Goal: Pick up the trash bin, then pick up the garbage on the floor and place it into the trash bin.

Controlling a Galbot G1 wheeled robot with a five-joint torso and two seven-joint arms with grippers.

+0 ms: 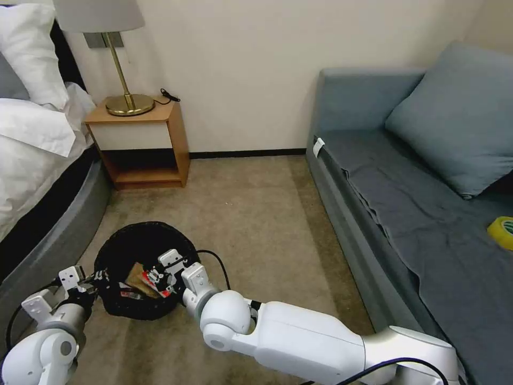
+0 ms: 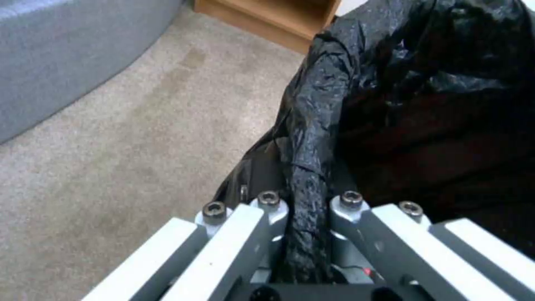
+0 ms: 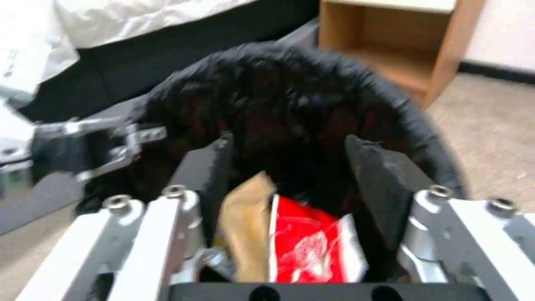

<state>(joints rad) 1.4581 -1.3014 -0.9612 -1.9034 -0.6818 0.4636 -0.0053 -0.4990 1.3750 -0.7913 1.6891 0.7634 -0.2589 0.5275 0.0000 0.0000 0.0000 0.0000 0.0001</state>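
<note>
Trash bin: the round black trash bin with its glossy black plastic liner bag [image 1: 140, 251] sits over the beige carpet [image 1: 256, 224], near the curved grey bed base [image 1: 59, 235] and in front of the wooden nightstand [image 1: 140, 141]. Whether it touches the carpet or is lifted off it cannot be told.

Left gripper: the left gripper [image 2: 306, 217] is clenched on the bin's rim at the side nearest the bed, a fold of the black liner pinched between its pale fingers [image 2: 267, 209]. In the head view it sits at the bin's left edge [image 1: 85, 280].

Right gripper: the right gripper [image 3: 301, 175] hangs over the bin's mouth from the sofa side, its dark pads [image 3: 384, 175] spread apart and released, nothing between them. In the head view it is at the bin's near right edge [image 1: 165, 272].

Garbage in the bin: a brown paper piece [image 3: 245, 225] and a red-and-white packet [image 3: 312, 242] lie side by side inside the bin, below the right gripper; both also show in the head view, brown [image 1: 136, 278] and red [image 1: 155, 286].

Surroundings: a brass lamp [image 1: 125, 80] stands on the nightstand; a yellow tape roll [image 1: 502, 231] lies on the grey-blue sofa [image 1: 427, 214], near its right edge in the head view.
</note>
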